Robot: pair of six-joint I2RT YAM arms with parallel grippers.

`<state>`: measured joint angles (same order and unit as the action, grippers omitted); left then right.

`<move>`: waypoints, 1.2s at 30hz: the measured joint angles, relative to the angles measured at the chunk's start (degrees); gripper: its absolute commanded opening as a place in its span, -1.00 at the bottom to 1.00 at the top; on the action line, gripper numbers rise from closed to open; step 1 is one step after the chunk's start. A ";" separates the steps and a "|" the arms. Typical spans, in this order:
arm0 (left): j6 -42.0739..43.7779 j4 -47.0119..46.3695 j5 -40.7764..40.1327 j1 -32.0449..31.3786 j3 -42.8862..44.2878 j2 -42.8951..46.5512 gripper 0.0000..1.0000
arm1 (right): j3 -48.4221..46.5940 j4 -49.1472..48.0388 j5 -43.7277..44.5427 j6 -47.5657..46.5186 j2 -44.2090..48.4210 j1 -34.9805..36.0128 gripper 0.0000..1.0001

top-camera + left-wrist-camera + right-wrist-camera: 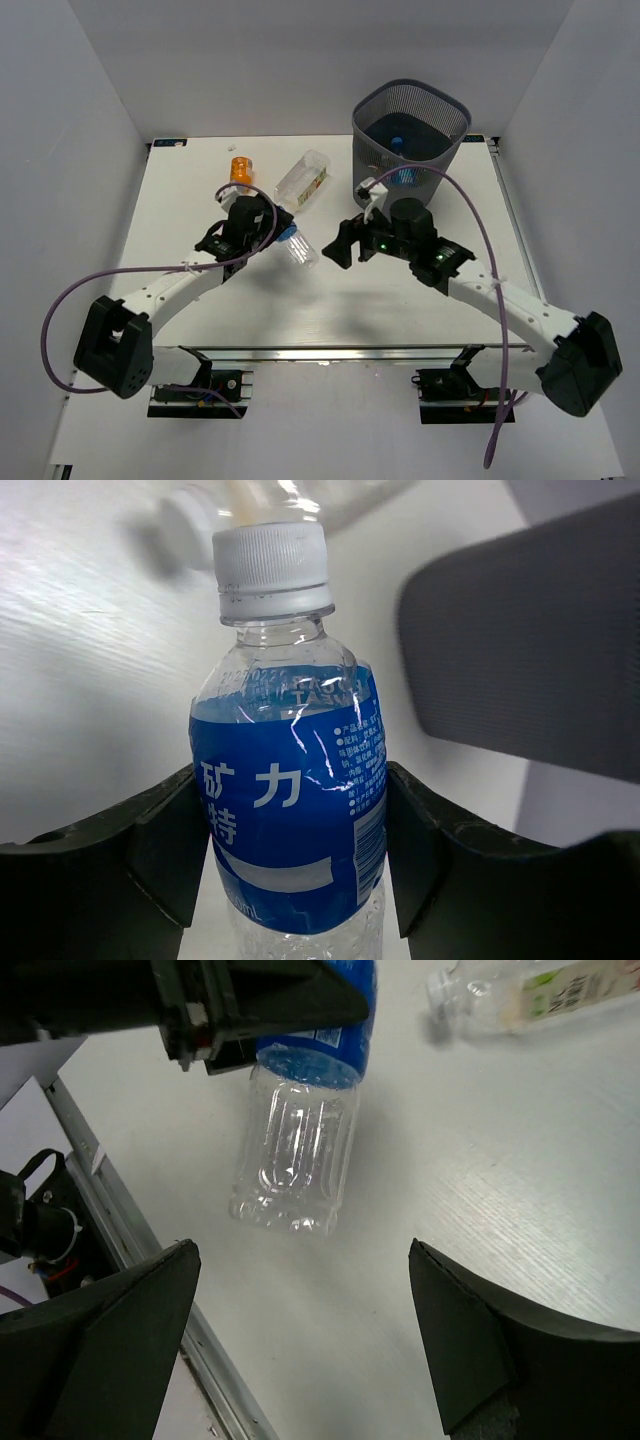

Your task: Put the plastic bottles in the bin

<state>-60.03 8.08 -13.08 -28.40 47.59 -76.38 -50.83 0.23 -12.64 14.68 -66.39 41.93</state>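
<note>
My left gripper [281, 231] is shut on a clear bottle with a blue label [298, 246] and holds it well above the table's middle. In the left wrist view both pads press the label [290, 810] below the white cap. My right gripper [345, 241] is open and empty, just right of that bottle. The right wrist view shows its jaws wide apart [310, 1350] with the bottle's clear base [295, 1160] ahead of them. An orange bottle [240, 170] and a squarish clear bottle [303, 180] lie farther back. The dark mesh bin [455, 135] stands at the back right with blue-labelled bottles [400, 146] inside.
White walls enclose the table on the left, back and right. A metal rail [320, 352] runs along the near edge. Purple cables [470, 215] loop off both arms. The squarish bottle also shows in the right wrist view [530, 995].
</note>
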 measured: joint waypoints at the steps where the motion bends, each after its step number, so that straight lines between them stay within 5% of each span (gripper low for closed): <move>1: 0.07 -0.55 0.00 -0.94 0.33 0.98 0.00 | 0.00 -0.66 -0.28 0.42 -1.60 0.70 0.79; 13: 0.83 -2.62 -0.22 -7.13 0.61 3.52 0.06 | -1.25 -9.42 2.54 3.45 -16.20 7.87 0.75; 16: 1.09 -3.82 0.52 -7.37 0.61 4.20 0.16 | -1.27 -10.34 2.89 4.57 -17.81 7.87 0.38; 19: 1.77 -4.48 0.46 -7.34 0.61 4.98 0.84 | -1.27 -11.17 3.74 5.84 -17.86 7.89 -0.10; 21: 2.34 -4.66 1.14 -7.37 0.61 5.44 0.96 | -1.27 -11.23 4.90 6.80 -17.46 8.24 -0.37; 36: 9.73 5.73 -8.31 -6.54 8.76 17.07 0.96 | -7.96 -1.70 18.93 6.69 -10.14 2.69 -0.40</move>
<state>-50.30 13.80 -21.39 -34.94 56.36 -59.31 -58.78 -1.48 6.28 21.37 -76.53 44.62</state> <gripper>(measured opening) 0.982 0.639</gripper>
